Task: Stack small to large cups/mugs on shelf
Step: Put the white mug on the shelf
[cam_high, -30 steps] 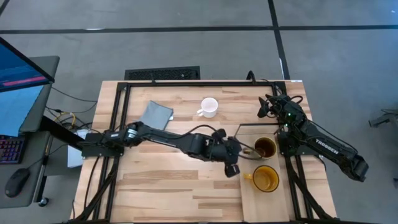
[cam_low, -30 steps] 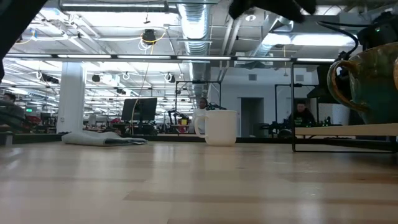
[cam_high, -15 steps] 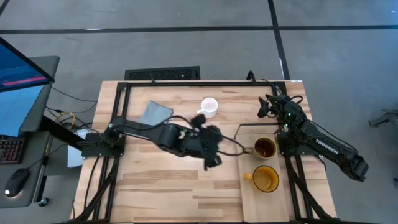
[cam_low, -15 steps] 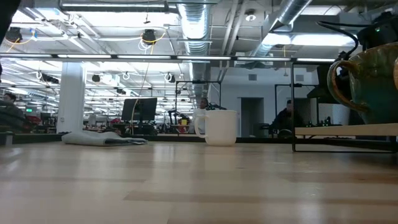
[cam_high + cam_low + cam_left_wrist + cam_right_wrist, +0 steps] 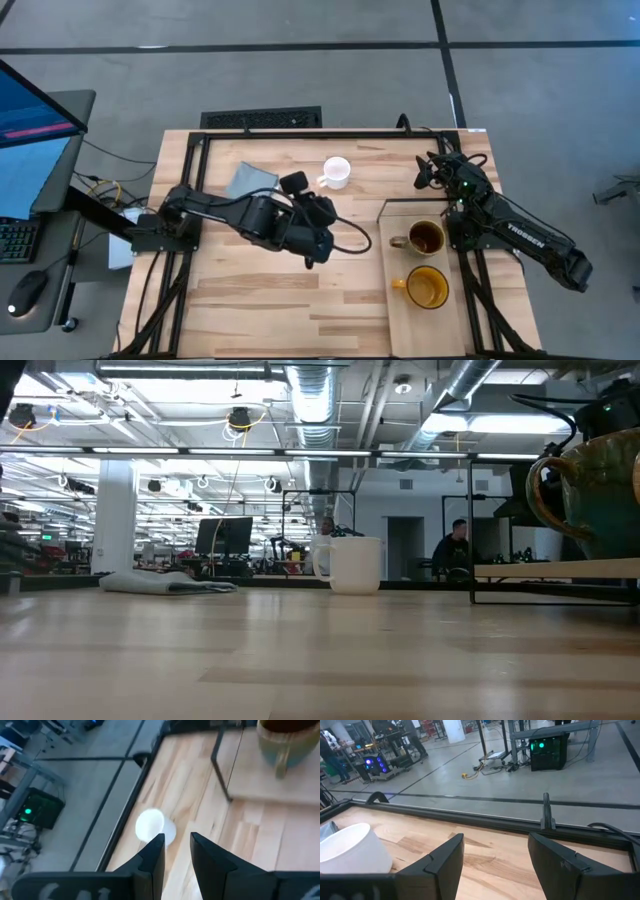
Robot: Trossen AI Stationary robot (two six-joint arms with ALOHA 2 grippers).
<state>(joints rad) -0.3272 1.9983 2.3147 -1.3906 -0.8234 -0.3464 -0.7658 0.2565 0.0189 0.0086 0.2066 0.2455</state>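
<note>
On the shelf at the table's right stand the dark brown mug and, nearer the front edge, the yellow-orange mug, both upright on their bases. Toward the far edge, the white mug stands upright on the tabletop. My left gripper hovers above mid-table, tilted down toward the white mug, its fingers a narrow gap apart with nothing between them. My right gripper rests open at the far right and is empty.
A grey-blue cloth lies flat at the far left of the tabletop. A black metal frame runs along the table's edges. Bare planks lie between the white mug and the shelf and along the front edge.
My left gripper has drawn back from the brown mug's handle toward the table's left and far side. It has risen and rolled, and now faces the white mug. The brown mug stays upright on the shelf.
</note>
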